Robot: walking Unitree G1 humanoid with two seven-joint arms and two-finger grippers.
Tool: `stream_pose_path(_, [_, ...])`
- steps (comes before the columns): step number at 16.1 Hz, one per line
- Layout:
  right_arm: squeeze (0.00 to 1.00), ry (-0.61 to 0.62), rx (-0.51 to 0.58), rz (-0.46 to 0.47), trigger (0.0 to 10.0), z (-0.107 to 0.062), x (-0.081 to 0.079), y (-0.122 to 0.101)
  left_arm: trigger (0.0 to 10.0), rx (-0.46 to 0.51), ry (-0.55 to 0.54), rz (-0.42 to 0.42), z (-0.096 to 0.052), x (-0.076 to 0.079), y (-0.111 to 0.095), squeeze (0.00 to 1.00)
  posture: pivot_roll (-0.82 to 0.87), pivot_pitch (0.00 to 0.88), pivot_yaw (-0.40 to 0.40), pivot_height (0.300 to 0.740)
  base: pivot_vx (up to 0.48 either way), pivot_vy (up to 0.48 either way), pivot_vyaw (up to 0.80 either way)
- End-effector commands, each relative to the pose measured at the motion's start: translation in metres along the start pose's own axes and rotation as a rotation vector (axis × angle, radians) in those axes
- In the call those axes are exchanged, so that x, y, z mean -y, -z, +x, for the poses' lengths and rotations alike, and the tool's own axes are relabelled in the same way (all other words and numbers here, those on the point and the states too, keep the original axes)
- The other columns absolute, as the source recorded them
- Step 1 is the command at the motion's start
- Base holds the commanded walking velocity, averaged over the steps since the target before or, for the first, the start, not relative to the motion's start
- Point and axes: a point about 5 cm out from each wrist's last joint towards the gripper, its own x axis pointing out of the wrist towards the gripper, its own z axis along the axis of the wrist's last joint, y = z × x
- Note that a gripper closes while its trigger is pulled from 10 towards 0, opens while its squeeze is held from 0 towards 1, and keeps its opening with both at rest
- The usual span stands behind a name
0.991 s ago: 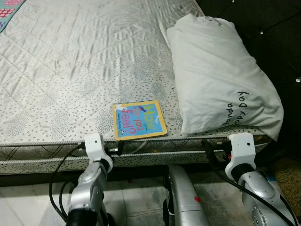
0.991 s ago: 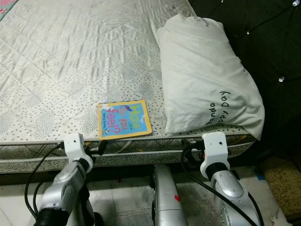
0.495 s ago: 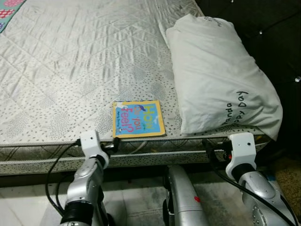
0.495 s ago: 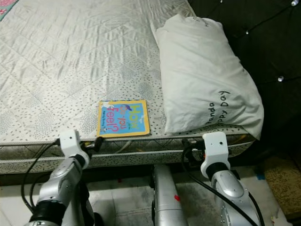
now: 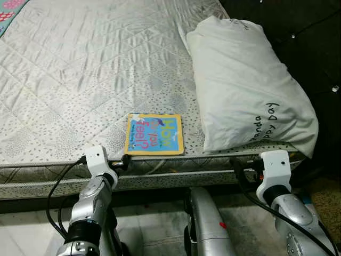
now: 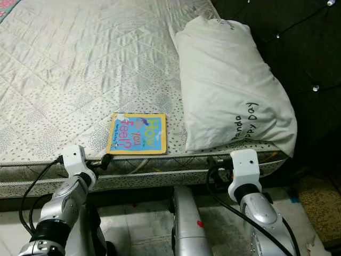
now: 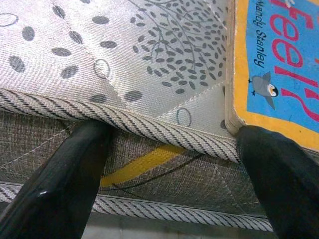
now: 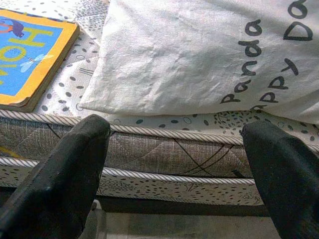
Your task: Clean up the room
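A yellow-edged blue picture book [image 5: 154,134] lies flat on the mattress [image 5: 96,69] near its front edge, just left of a white pillow [image 5: 242,80]. My left gripper [image 7: 169,189] is open at the mattress edge, with the book's corner [image 7: 279,59] just beyond one finger [image 7: 279,184] and nothing between the two. My right gripper [image 8: 174,184] is open as well, held low before the mattress edge below the pillow [image 8: 209,55], and it holds nothing. The book's edge [image 8: 35,55] lies off to one side there.
A dark tufted headboard [image 5: 298,32] rises behind the pillow on the right. A patterned cloth corner [image 5: 8,8] lies at the far left of the bed. Pale tiled floor [image 5: 32,234] runs below the mattress side, by my silver legs [image 5: 208,224].
My left arm has swung to the left along the mattress edge. The right arm has stayed put. The camera has shifted slightly.
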Motion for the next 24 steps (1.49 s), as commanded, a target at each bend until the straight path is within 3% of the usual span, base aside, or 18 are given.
stream_pose_path(1, [0.00,0.018,-0.003,-0.003,10.0,0.000,0.005,0.002,10.0,0.033,-0.039,-0.002,0.001,-0.011,-0.008,0.00,-0.30,0.162,-0.031,0.532,0.000,0.000,0.00])
stream_pose_path(4, [0.00,0.018,0.005,0.000,10.0,0.004,0.004,0.001,10.0,0.038,-0.014,-0.002,-0.002,-0.003,-0.007,0.00,-0.28,0.140,-0.024,0.532,0.000,0.000,0.00])
stream_pose_path(9, [0.00,0.022,0.040,0.021,10.0,0.020,-0.002,-0.004,10.0,0.080,0.034,0.003,-0.036,0.006,-0.005,0.00,-0.22,0.095,0.000,0.532,0.000,0.000,0.00])
stream_pose_path(10, [0.00,0.026,0.050,0.028,10.0,0.025,-0.006,-0.004,10.0,0.126,0.046,0.019,-0.051,0.008,-0.013,0.00,-0.20,0.080,0.003,0.532,0.000,0.000,0.00])
stream_pose_path(12, [0.00,0.041,0.065,0.028,10.0,0.031,-0.009,-0.007,10.0,0.206,0.071,0.051,-0.065,0.012,-0.025,0.00,-0.17,0.057,0.007,0.532,0.000,0.000,0.00])
stream_pose_path(14, [0.00,0.073,0.074,0.063,10.0,0.044,-0.012,-0.013,10.0,0.321,0.152,0.143,-0.083,0.018,-0.039,0.00,-0.13,0.013,0.006,0.532,0.000,0.000,0.00])
stream_pose_path(15, [0.00,0.074,0.091,0.076,10.0,0.048,-0.014,-0.016,10.0,0.332,0.168,0.179,-0.089,0.017,-0.039,0.00,-0.12,0.000,0.006,0.532,0.000,0.000,0.00])
stream_pose_path(18, [0.00,0.061,0.154,0.118,10.0,0.060,-0.020,-0.028,10.0,0.335,0.171,0.220,-0.091,0.016,-0.039,0.00,-0.11,0.000,0.011,0.536,0.000,0.000,0.00])
stream_pose_path(21, [0.00,0.068,0.199,0.135,10.0,0.076,-0.018,-0.043,10.0,0.368,0.162,0.202,-0.082,0.021,-0.044,0.00,-0.11,0.000,0.013,0.572,0.000,0.000,0.00])
stream_pose_path(24, [0.00,0.059,0.230,0.129,10.0,0.082,-0.017,-0.050,10.0,0.385,0.169,0.201,-0.077,0.025,-0.047,0.00,-0.12,0.000,0.012,0.609,0.000,0.000,0.00])
